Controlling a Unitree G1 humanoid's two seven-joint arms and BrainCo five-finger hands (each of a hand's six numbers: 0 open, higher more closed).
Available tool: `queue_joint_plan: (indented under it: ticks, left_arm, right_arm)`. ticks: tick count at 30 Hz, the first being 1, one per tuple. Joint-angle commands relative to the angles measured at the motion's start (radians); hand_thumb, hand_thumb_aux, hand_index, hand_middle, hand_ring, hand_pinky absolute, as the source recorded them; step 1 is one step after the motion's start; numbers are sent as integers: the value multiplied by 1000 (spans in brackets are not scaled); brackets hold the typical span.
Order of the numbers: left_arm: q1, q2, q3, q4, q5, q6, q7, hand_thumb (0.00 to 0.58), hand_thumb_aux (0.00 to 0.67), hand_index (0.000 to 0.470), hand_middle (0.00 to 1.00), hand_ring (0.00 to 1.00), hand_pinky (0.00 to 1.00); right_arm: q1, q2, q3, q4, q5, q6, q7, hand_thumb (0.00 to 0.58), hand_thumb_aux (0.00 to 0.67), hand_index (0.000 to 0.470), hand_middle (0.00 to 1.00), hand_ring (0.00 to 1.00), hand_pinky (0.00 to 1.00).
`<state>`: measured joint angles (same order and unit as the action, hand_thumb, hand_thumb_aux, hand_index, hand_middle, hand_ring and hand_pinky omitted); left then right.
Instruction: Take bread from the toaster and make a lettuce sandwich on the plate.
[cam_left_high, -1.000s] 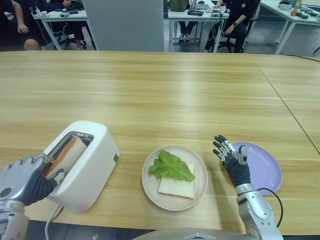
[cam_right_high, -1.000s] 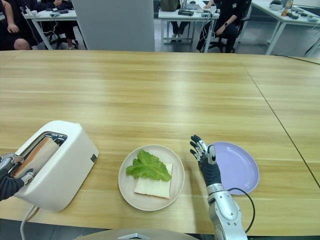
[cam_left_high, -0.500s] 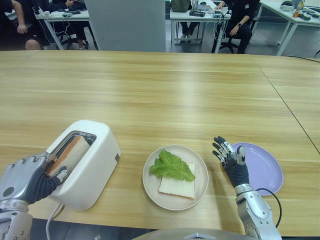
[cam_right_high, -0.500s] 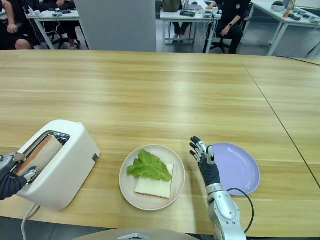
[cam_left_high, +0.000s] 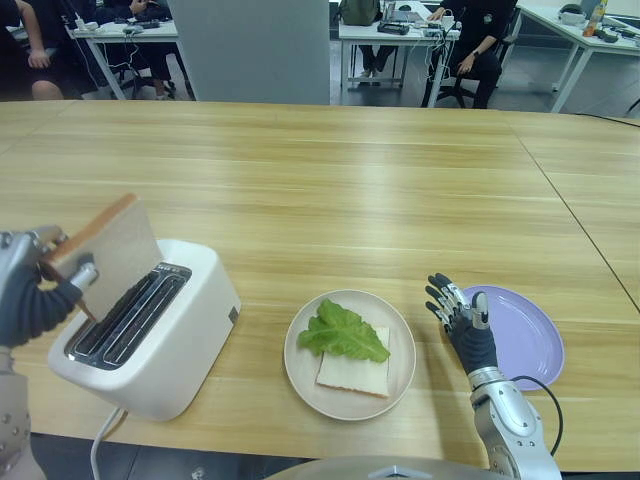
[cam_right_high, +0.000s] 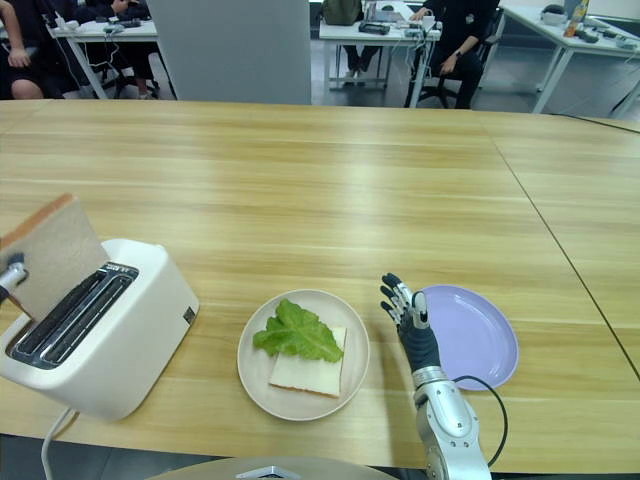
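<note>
the left hand (cam_left_high: 28, 298) pinches the bread slice (cam_left_high: 112, 252) in its fingers, upright just above the toaster (cam_left_high: 185, 345) slots. the plate (cam_left_high: 292, 360) with lettuce (cam_left_high: 343, 332) lies to its right, past the toaster; the right hand (cam_left_high: 464, 325), fingers spread and empty, stands nearer, just beside the plate

views: worktop (cam_left_high: 320, 180) is viewed from the head, forward and downward, close behind the right robot hand (cam_left_high: 468, 330) | offset: slight, sideways | shared: nearly everything

There was one toaster (cam_left_high: 150, 345), two bread slices, a lifted slice (cam_left_high: 112, 250) and a plated slice (cam_left_high: 356, 376), one lettuce leaf (cam_left_high: 345, 332), two plates, a beige plate (cam_left_high: 295, 366) and a purple plate (cam_left_high: 530, 340).
</note>
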<state>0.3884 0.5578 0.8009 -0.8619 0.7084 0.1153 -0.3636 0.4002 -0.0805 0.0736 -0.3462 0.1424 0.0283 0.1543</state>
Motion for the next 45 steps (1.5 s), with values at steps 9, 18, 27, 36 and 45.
queue_joint_plan:
  ticks: [9, 18, 27, 36, 45]
  left_arm:
    - [-368, 102, -206, 51, -243, 170, -132, 580, 670, 460, 678, 678, 678]
    - [-582, 6, -499, 149, -523, 342, -221, 580, 670, 460, 706, 706, 706]
    - [-649, -2, -738, 424, -684, 327, -345, 580, 670, 460, 706, 706, 706]
    - [-730, 15, -936, 678, -765, 251, -536, 580, 670, 460, 757, 757, 757]
    - [-863, -40, -1063, 894, -812, 227, -693, 580, 670, 460, 816, 816, 816]
  right_arm:
    - [-48, -11, -2, 29, -55, -18, -17, 0, 0, 0, 0, 0, 0]
    - [-88, -42, -15, 23, -117, -56, -27, 0, 0, 0, 0, 0, 0]
    - [-96, -164, -75, -40, -337, -162, -90, 0, 0, 0, 0, 0, 0]
    - [-102, -301, -74, -59, -597, -332, -128, 0, 0, 0, 0, 0, 0]
    - [-93, -339, 24, -67, -758, -464, -127, 0, 0, 0, 0, 0, 0]
